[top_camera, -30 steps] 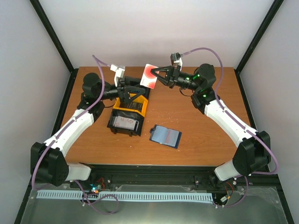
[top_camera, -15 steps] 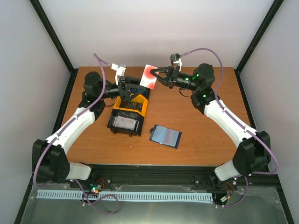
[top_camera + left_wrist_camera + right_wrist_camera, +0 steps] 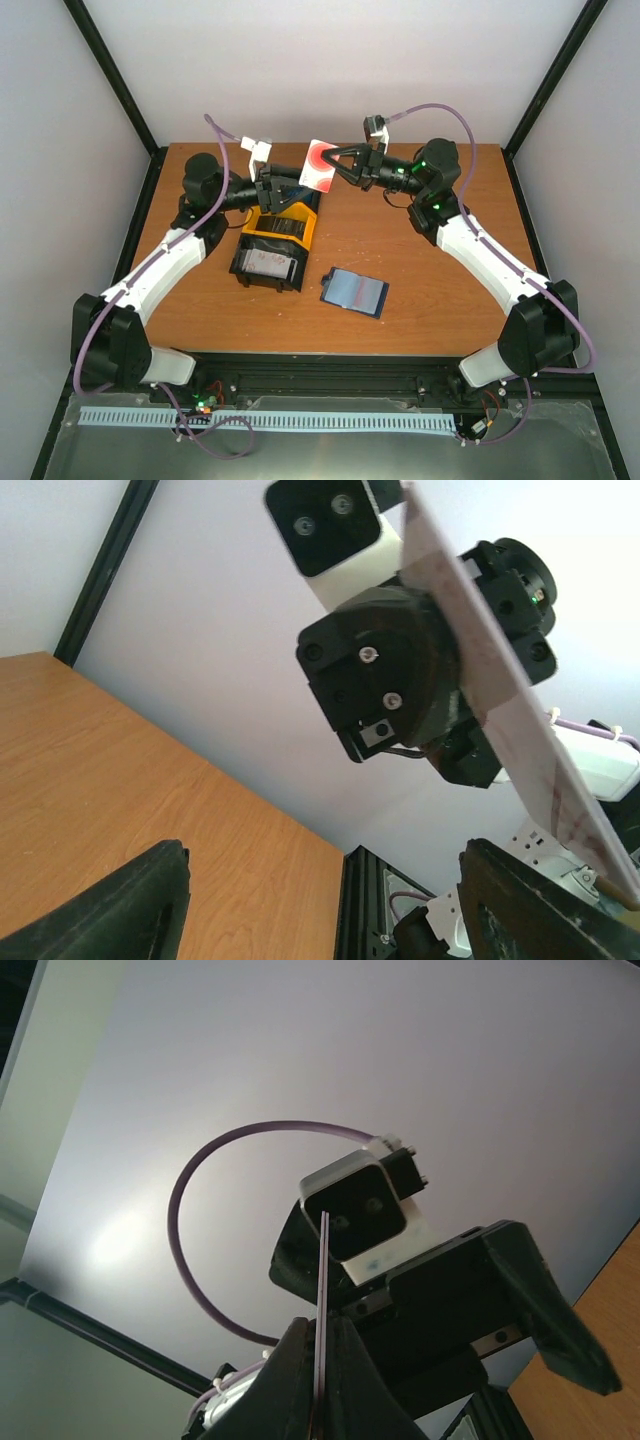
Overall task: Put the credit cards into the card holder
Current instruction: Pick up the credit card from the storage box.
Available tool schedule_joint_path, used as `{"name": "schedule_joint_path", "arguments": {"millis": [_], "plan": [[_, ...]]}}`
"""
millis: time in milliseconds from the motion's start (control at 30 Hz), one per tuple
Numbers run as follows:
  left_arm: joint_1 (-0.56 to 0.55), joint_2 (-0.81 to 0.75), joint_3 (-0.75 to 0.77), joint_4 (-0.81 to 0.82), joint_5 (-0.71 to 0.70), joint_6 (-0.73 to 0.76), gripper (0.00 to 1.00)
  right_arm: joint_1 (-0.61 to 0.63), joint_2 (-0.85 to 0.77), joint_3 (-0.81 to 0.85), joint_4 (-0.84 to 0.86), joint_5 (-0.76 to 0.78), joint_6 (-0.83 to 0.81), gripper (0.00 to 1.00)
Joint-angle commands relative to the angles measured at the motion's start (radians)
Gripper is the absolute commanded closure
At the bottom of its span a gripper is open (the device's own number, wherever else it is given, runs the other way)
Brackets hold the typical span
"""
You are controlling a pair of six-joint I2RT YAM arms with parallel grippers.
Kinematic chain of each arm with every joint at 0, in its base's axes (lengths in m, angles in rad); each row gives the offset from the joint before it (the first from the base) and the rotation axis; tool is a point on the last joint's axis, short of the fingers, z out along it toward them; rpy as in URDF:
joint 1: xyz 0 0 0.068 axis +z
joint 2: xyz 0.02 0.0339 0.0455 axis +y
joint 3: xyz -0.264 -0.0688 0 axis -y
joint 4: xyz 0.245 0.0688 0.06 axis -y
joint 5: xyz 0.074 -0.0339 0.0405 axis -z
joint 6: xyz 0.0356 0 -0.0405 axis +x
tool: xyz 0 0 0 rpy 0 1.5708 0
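Observation:
A white credit card with a red circle (image 3: 320, 163) hangs in the air over the back of the table, and my right gripper (image 3: 334, 166) is shut on its right edge. In the right wrist view the card (image 3: 323, 1290) is edge-on between the closed fingers of the right gripper (image 3: 320, 1400). My left gripper (image 3: 300, 190) is open just below and left of the card, not touching it. In the left wrist view the card (image 3: 500, 700) slants above the right finger (image 3: 545, 905) of the left gripper (image 3: 335, 910). The card holder (image 3: 354, 292) lies open on the table.
A black-and-yellow bin tray (image 3: 292, 230) stands under the left gripper, with more cards (image 3: 268, 262) in its near compartment. Black frame posts and white walls close in the table at the back and sides.
My left gripper has moved slightly toward the held card and its jaws have narrowed a little. The right gripper and the card have stayed in place.

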Motion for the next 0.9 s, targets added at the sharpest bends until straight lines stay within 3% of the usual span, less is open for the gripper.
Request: {"name": "schedule_joint_path", "arguments": {"millis": [0, 133, 267, 433, 867], "plan": [[0.001, 0.013, 0.043, 0.008, -0.021, -0.009, 0.26, 0.010, -0.019, -0.016, 0.079, -0.029, 0.026, 0.97], [0.001, 0.017, 0.054, 0.011, 0.013, -0.010, 0.25, 0.009, -0.022, -0.019, 0.064, -0.027, 0.011, 0.97], [0.001, -0.005, 0.033, 0.042, 0.106, 0.016, 0.11, 0.009, -0.023, -0.007, 0.019, 0.000, -0.017, 0.97], [0.001, -0.048, -0.007, 0.050, 0.162, 0.076, 0.06, 0.009, -0.011, 0.018, 0.011, 0.012, -0.009, 0.97], [0.001, -0.011, 0.026, 0.055, 0.039, 0.049, 0.04, 0.010, -0.020, 0.009, 0.019, -0.011, 0.001, 0.97]]}}
